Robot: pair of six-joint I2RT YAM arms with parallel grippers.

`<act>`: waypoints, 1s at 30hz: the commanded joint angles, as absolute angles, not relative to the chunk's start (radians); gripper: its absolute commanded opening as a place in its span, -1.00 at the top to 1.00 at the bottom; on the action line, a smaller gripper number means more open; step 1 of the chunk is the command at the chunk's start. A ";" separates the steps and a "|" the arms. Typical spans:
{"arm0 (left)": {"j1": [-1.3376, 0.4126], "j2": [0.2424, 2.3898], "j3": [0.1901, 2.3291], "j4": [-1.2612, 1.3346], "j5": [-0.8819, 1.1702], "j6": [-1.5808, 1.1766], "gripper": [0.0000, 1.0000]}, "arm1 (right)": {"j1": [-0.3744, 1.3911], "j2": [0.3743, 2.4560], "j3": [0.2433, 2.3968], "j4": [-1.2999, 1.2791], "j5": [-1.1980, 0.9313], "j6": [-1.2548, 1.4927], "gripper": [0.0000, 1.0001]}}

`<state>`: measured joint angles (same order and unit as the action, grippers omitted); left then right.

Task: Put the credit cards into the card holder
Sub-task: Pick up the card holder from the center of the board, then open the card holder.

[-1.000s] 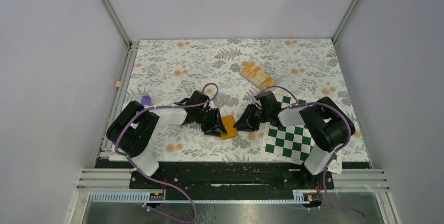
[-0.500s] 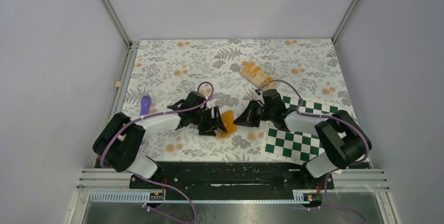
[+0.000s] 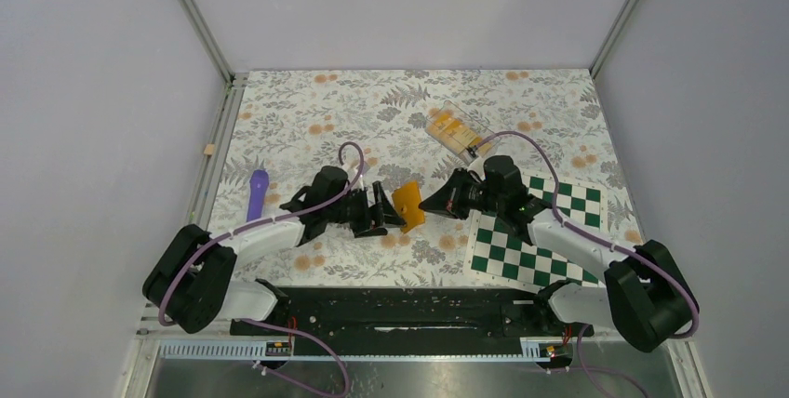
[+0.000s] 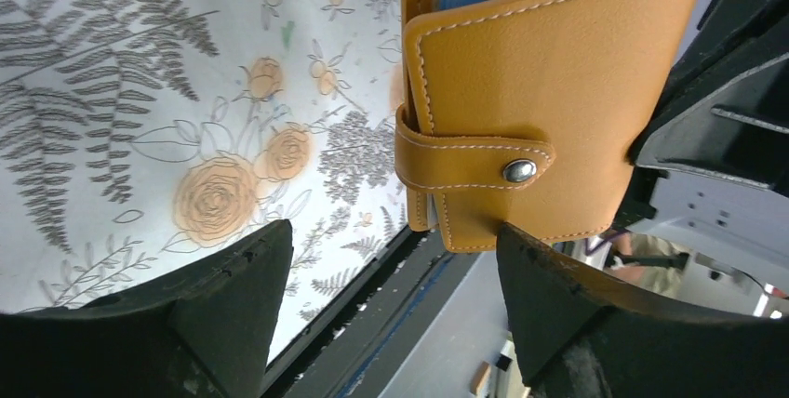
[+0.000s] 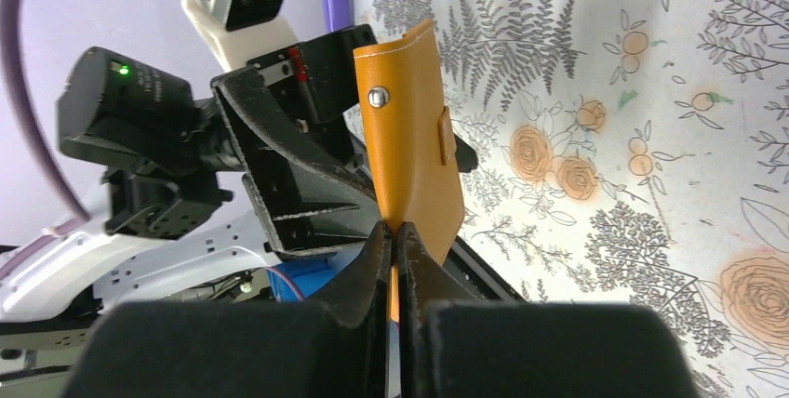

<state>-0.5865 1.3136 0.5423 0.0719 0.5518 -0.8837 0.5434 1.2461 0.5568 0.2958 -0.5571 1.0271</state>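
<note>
Fingertips (image 5: 372, 258) of the right gripper (image 5: 395, 235) are pressed together on one edge of the card holder (image 5: 409, 138), pinching the orange leather and carrying it off the floral table (image 3: 307, 110) between the two arms. Opposite, the left gripper (image 4: 391, 231) has its fingers (image 4: 233, 296) spread wide and gripping nothing, with the holder just ahead of the tips and apparently not touching them. By my reading the task has barely begun. The strap (image 4: 465, 152) is snapped down over the stud (image 4: 518, 170), so the holder is closed, with only a sliver of blue pocket showing at its open edge. The credit cards (image 3: 453, 131) look to be lying in the clear box (image 3: 465, 119) well beyond both grippers, and I can see none in the holder. What remains is to undo the strap, open the covers, fetch the cards and slide them in. The holder is held on edge rather than flat. In the right wrist view its long axis runs straight up away from the fingertips, stud near the far end and the studded face turned to the left arm. From above, that axis slants from near right to far left.
</note>
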 commanded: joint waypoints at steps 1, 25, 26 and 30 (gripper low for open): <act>-0.574 1.290 0.504 0.338 0.668 -0.968 -0.58 | 0.551 1.184 0.566 0.317 -0.550 1.083 1.00; -0.556 1.160 0.521 0.369 0.716 -0.974 1.00 | 0.550 1.140 0.562 0.240 -0.577 1.016 0.04; -0.555 1.147 0.536 0.317 0.709 -0.950 1.00 | 0.550 1.129 0.570 0.199 -0.570 0.985 -0.14; -0.555 1.084 0.630 0.033 0.655 -0.804 1.00 | 0.551 1.080 0.654 -0.038 -0.505 0.796 -0.67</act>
